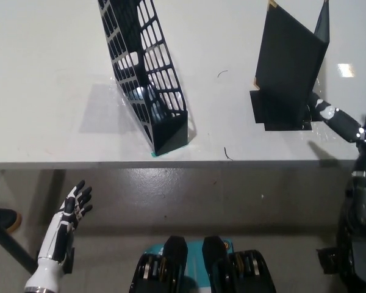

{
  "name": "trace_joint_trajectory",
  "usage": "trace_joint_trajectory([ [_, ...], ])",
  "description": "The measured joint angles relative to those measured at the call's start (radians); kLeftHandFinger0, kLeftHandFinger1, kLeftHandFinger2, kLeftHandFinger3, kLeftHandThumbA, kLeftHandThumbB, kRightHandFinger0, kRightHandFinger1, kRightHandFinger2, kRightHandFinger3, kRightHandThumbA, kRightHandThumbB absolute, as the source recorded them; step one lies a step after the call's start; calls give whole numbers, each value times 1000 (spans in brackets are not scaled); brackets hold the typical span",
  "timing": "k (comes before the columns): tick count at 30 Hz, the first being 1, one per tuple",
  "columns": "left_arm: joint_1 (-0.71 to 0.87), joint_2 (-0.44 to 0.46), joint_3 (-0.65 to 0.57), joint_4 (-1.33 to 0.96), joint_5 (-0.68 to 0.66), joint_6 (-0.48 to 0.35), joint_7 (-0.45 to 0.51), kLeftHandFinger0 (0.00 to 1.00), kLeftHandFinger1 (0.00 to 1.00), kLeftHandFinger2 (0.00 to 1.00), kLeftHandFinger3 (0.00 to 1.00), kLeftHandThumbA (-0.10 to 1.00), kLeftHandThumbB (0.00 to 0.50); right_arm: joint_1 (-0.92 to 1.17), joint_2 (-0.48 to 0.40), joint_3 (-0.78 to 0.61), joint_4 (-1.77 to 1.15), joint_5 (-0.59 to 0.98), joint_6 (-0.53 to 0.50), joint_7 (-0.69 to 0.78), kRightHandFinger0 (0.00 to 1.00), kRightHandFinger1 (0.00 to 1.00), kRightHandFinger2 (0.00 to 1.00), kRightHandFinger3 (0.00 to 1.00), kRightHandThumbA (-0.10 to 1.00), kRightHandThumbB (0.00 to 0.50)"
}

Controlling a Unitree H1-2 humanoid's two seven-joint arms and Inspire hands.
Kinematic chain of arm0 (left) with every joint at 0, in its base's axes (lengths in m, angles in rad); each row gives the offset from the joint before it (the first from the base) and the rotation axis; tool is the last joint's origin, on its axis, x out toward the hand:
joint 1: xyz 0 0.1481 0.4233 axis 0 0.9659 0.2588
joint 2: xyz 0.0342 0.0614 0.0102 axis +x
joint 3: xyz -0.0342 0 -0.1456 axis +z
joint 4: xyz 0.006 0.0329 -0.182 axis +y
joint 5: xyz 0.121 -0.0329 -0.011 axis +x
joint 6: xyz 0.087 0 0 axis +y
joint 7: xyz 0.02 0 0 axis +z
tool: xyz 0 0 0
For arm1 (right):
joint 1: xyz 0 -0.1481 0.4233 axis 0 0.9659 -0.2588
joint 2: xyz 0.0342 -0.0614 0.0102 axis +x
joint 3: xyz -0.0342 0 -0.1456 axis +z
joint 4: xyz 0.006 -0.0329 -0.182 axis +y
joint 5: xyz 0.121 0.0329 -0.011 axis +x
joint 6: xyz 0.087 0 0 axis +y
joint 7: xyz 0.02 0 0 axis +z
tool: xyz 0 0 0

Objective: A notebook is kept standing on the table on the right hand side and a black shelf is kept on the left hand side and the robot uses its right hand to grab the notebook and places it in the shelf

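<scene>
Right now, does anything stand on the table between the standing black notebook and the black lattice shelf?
Nothing visible: bare white table separates the black notebook from the black lattice shelf.

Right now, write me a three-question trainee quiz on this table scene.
1. True or false: the notebook already sits inside the black shelf.
2. Which hand is up beside the notebook? A) white left hand B) black right hand C) neither
3. Fill in: the left hand hangs below the table edge with its fingers ____.

Key: 1 false, the notebook stands apart on the table, on the right-hand side; 2 B; 3 apart, holding nothing.
</scene>
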Motion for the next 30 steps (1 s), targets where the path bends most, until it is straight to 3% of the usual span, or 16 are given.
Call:
trace_joint_trajectory([
  [3, 1, 0, 0, 0, -3, -1, 0, 1000, 1000, 1000, 1000, 1000, 74, -42, -3, -4, 81, 8, -1, -19, 1000, 1000, 1000, 1000, 1000, 444],
  [13, 3, -1, 0, 1, -3, -6, 0, 1000, 1000, 1000, 1000, 1000, 84, -240, -24, -3, 418, 44, -8, -56, 1000, 1000, 1000, 1000, 1000, 442],
  [17, 5, -1, 0, 2, -4, -8, 0, 1000, 1000, 1000, 1000, 1000, 91, -348, -29, 5, 622, 53, -24, -82, 1000, 1000, 1000, 1000, 1000, 495],
  [21, 9, -1, 0, 2, -5, -12, 0, 1000, 1000, 1000, 1000, 1000, 121, -458, -28, -6, 807, 89, -31, -81, 1000, 1000, 1000, 1000, 1000, 430],
  [22, 10, -1, 0, 2, -6, -14, 0, 1000, 1000, 1000, 1000, 1000, 123, -475, -28, -13, 833, 98, -32, -79, 1000, 1000, 1000, 1000, 971, 396],
  [24, 9, -1, 0, 7, -6, -15, 0, 1000, 1000, 1000, 1000, 1000, 125, -529, -25, -68, 909, 144, -36, -66, 1000, 1000, 1000, 1000, 880, 387],
  [25, 9, -1, 0, 8, -6, -16, 0, 1000, 1000, 1000, 1000, 1000, 126, -542, -24, -86, 931, 159, -35, -63, 555, 581, 714, 700, 447, 309],
  [26, 9, -1, 0, 10, -6, -16, 0, 1000, 1000, 1000, 1000, 1000, 126, -565, -21, -126, 962, 185, -30, -62, 61, 116, 338, 253, 56, 211],
  [27, 9, -1, 0, 10, -6, -16, 0, 1000, 1000, 1000, 1000, 1000, 125, -581, -20, -152, 981, 201, -25, -67, 2, 29, 302, 193, -94, 167],
  [28, 9, -1, 0, 9, -6, -16, 0, 1000, 1000, 1000, 1000, 1000, 126, -598, -20, -182, 1003, 222, -19, -74, 0, 17, 342, 251, -99, 158],
  [29, 9, -1, 0, 9, -6, -16, 0, 1000, 1000, 1000, 1000, 1000, 128, -613, -20, -211, 1024, 243, -12, -81, 0, 1, 342, 280, -100, 118],
  [30, 9, -1, 0, 9, -6, -16, 0, 1000, 1000, 1000, 1000, 1000, 138, -624, -21, -228, 1035, 257, -6, -86, 0, 24, 403, 345, -100, 123],
])
